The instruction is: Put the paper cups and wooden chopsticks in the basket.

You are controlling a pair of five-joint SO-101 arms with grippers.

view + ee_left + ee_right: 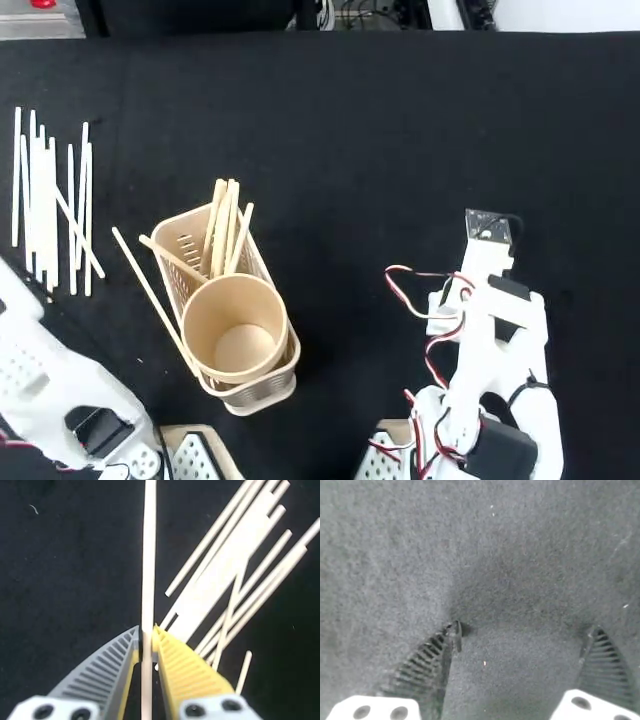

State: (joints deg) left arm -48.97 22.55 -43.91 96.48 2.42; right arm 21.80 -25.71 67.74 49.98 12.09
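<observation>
Left gripper [147, 640], fingers clamped on one wooden chopstick [148, 555]; loose chopsticks [235, 580] lie just beside the fingers. So thin a stick may pivot or slip before reaching the basket [180, 238]. Right gripper [520, 635], fingers apart.

At seven o'clock in the high view the left arm [50, 385] is sliced off by the edge, the paper cup [236, 325] covers the lower ends of the sticks [222, 215] in the basket [178, 235], and the gripped chopstick [148, 555] overruns the left wrist view at both ends.

paper cup [236, 330] in basket [178, 236], chopsticks [46, 200] loose beside
</observation>
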